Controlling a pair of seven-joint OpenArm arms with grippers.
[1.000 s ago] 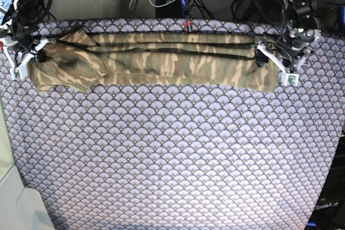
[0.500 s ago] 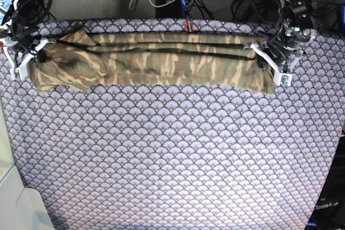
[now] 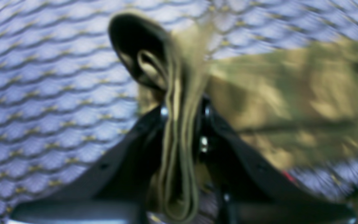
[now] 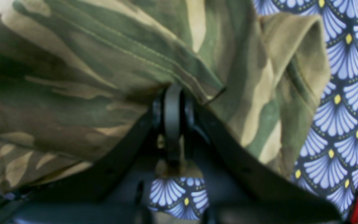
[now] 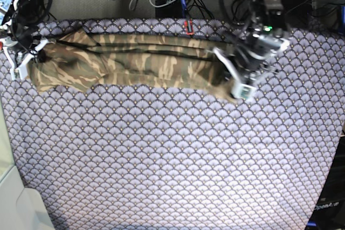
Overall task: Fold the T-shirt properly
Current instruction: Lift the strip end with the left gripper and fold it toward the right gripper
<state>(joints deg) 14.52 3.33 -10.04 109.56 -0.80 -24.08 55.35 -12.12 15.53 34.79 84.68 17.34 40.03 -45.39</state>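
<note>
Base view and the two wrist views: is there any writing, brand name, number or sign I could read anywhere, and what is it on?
"OpenArm", faint pale lettering on the dark robot base at the lower right corner of the base view; its end is cut off.
Nothing to read on the T-shirt or the table cloth.
Both wrist views show no lettering.

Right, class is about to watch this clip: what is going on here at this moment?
A two-armed robot is folding a camouflage T-shirt that lies as a long band across the far side of a patterned table cloth. The left gripper is shut on one end of the band, the right gripper on the other.
</note>
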